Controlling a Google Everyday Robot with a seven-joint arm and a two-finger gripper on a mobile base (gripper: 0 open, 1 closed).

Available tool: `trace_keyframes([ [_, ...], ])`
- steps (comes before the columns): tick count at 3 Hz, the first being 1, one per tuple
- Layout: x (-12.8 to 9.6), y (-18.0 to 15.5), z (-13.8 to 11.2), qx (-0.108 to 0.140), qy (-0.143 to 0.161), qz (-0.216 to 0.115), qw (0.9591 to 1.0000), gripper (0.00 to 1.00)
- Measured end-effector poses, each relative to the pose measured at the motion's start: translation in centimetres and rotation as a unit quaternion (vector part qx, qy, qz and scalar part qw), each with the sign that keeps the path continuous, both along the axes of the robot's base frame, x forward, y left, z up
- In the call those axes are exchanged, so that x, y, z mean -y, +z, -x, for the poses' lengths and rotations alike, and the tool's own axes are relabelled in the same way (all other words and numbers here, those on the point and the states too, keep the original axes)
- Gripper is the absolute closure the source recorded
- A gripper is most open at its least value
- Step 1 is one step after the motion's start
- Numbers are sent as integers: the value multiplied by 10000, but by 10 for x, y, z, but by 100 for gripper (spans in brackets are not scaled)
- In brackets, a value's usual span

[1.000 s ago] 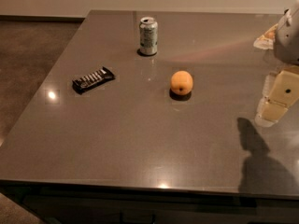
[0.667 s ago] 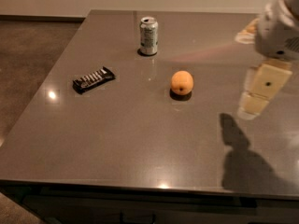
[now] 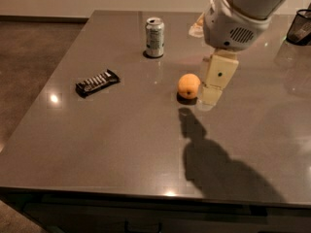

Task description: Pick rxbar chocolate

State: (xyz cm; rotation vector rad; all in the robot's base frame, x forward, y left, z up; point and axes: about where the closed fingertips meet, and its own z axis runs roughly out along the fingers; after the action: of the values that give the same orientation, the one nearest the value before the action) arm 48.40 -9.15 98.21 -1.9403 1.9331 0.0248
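Swinging in from the right edge of the table (image 3: 121,144), the arm now reaches over the middle of it, where a second ago it hung far off to the side. Its gripper (image 3: 212,93) points down just beside the orange (image 3: 188,85), on that fruit's right, and its shadow (image 3: 214,164) falls across the near part of the tabletop. The gripper is wide open and empty.

Nothing else has shifted. The chocolate bar (image 3: 97,82) lies flat on the left part of the table, slightly askew, exactly where it was, well apart from the gripper. The can (image 3: 154,37) stands upright toward the far edge, between the two in left-to-right terms.

For the task this looks like the approach under way but not finished: the arm is travelling toward the bar's side, yet the orange sits between gripper and bar. A low sweep onward could knock the fruit, so passing above or behind it seems wise.
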Motion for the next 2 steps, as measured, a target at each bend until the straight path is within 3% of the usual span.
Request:
trace_keyframes([
  [2, -76, -18, -36, -168, 685, 24, 9975, 0],
])
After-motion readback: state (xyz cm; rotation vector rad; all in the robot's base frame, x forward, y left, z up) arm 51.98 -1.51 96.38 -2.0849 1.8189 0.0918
